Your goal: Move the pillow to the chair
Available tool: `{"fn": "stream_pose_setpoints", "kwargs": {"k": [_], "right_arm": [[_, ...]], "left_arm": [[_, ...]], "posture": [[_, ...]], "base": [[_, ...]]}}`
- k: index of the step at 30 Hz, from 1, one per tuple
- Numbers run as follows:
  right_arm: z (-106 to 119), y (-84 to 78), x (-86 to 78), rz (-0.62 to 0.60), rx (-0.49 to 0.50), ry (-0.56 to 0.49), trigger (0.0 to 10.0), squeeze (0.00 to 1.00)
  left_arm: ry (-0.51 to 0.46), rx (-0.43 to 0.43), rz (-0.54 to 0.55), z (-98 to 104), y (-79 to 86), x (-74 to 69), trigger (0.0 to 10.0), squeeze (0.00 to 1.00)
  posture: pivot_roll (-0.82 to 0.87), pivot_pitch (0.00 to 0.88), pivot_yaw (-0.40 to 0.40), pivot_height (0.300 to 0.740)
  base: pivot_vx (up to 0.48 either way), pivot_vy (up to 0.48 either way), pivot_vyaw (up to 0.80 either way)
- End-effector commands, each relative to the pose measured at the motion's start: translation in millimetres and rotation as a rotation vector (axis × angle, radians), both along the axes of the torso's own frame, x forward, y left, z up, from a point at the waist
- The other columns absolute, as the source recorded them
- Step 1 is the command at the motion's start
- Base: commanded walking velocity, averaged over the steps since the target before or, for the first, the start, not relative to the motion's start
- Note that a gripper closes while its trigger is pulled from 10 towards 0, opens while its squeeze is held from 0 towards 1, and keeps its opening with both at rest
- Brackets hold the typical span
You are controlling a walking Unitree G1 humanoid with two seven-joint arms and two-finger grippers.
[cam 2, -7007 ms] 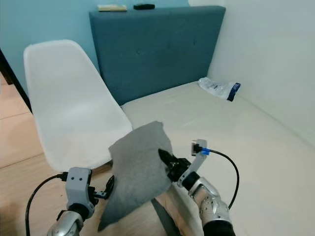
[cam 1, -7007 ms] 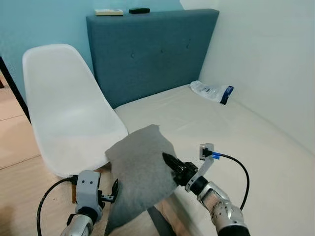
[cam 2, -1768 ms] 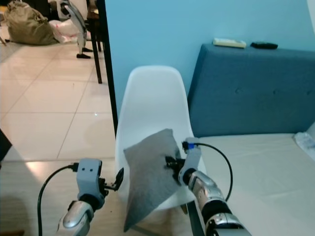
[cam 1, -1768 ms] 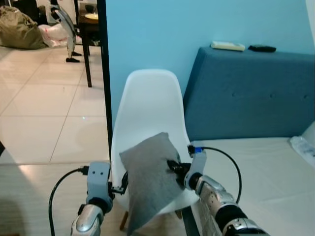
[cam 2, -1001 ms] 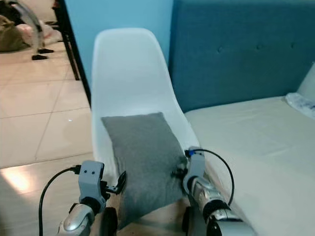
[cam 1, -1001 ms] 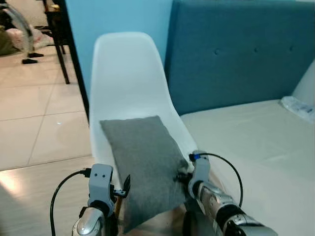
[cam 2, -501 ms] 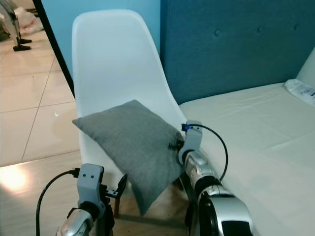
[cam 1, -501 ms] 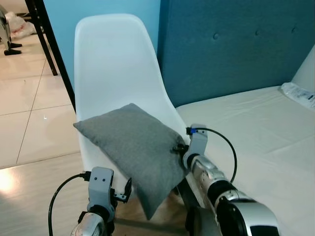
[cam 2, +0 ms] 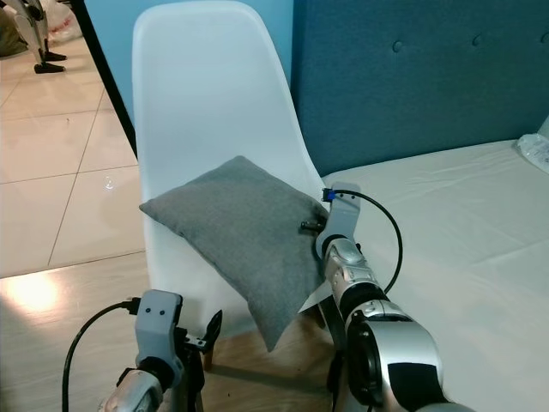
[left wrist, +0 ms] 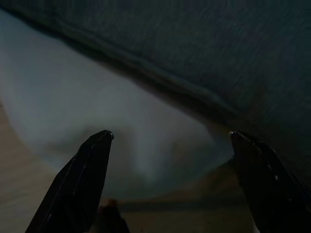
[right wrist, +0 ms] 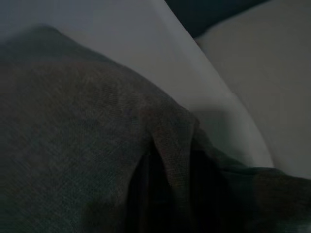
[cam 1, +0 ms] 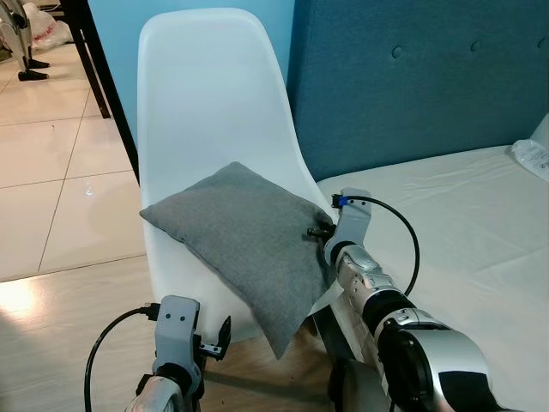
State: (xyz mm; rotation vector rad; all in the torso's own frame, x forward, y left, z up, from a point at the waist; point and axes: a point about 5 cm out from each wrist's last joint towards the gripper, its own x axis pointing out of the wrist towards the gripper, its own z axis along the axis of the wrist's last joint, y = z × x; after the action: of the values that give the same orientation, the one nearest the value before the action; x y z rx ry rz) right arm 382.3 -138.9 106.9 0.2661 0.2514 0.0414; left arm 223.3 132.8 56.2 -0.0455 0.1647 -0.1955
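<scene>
A grey pillow (cam 1: 240, 232) lies tilted across the seat of the white chair (cam 1: 214, 94), its lower corner hanging over the seat's front edge. My right gripper (cam 1: 319, 232) is shut on the pillow's right corner, beside the chair's right rim. In the right wrist view the pillow's fabric (right wrist: 87, 145) bunches between the dark fingers. My left gripper (left wrist: 170, 136) hangs low in front of the chair, to the left of the pillow's overhanging corner, open, with both black fingers (left wrist: 73, 184) apart and nothing between them.
A bed with a cream mattress (cam 1: 463, 206) and a blue headboard (cam 1: 412, 77) stands right against the chair. A plastic packet (cam 1: 533, 159) lies at the bed's far right. A black table leg (cam 1: 107, 86) rises behind the chair over the tiled floor (cam 1: 51, 172).
Over the earlier frames I turned from the bed to the chair, and the pillow came down from mid-air onto the seat. Since half a second ago only the view has shifted slightly.
</scene>
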Motion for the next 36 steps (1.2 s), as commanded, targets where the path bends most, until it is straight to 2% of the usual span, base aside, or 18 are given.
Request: {"fn": "stream_pose_setpoints", "kwargs": {"k": [1, 6, 11, 20, 23, 25, 26, 27, 31, 36], "right_arm": [[-3, -1.0, -2.9, -0.003, 0.058, -0.025, 10.0, 1.00], [-11, -6.9, -7.8, 0.004, 0.111, -0.028, 10.0, 1.00], [-8, -16.2, -10.4, 0.074, 0.197, -0.103, 10.0, 1.00], [-16, -29.4, -22.7, 0.172, 0.238, -0.170, 10.0, 1.00], [-16, -35.9, -27.2, 0.193, 0.292, -0.216, 10.0, 1.00], [-13, -36.4, -29.9, 0.237, 0.377, -0.258, 10.0, 1.00], [-11, -35.2, -31.4, 0.267, 0.414, -0.280, 10.0, 0.54], [-8, -33.4, -32.2, 0.295, 0.448, -0.300, 10.0, 0.00], [-2, -26.8, -34.8, 0.367, 0.519, -0.345, 10.0, 0.00], [-19, -12.4, -43.3, 0.426, 0.473, -0.247, 10.0, 0.00]], "left_arm": [[0.012, 0.008, -0.004, -1, -0.6, 0.8, 10.0, 0.00], [0.003, 0.006, 0.003, 0, 0.3, 5.4, 10.0, 0.00], [-0.006, 0.007, 0.010, 1, 0.9, 12.6, 10.0, 0.00], [-0.020, 0.015, 0.018, 2, 5.3, 22.2, 10.0, 0.00], [-0.024, 0.019, 0.022, 2, 8.3, 25.6, 10.0, 0.00], [-0.028, 0.024, 0.027, 2, 11.3, 28.3, 10.0, 0.00], [-0.030, 0.027, 0.031, 2, 13.1, 29.8, 10.0, 0.00], [-0.032, 0.030, 0.035, 2, 15.1, 31.6, 10.0, 0.00], [-0.032, 0.040, 0.056, 1, 23.2, 37.4, 10.0, 0.00], [-0.009, 0.042, 0.098, -7, 34.6, 39.8, 10.0, 0.00]], "posture": [[0.19, 0.128, -0.066, 0.455], [0.18, 0.114, -0.073, 0.455], [0.17, 0.094, -0.078, 0.455], [0.16, 0.062, -0.077, 0.455], [0.15, 0.054, -0.076, 0.455], [0.14, 0.040, -0.073, 0.455], [0.14, 0.038, -0.072, 0.455], [0.14, 0.032, -0.073, 0.455], [0.13, 0.015, -0.079, 0.455], [0.13, 0.000, -0.089, 0.455]], "base": [[0.000, 0.000, 0.00], [0.000, 0.000, 0.00], [0.000, 0.000, 0.00], [0.000, 0.000, 0.00], [0.000, 0.000, 0.00], [0.000, 0.000, 0.00], [0.000, 0.000, 0.00], [0.000, 0.000, 0.00], [0.000, 0.000, 0.00], [0.000, 0.000, 0.00]]}}
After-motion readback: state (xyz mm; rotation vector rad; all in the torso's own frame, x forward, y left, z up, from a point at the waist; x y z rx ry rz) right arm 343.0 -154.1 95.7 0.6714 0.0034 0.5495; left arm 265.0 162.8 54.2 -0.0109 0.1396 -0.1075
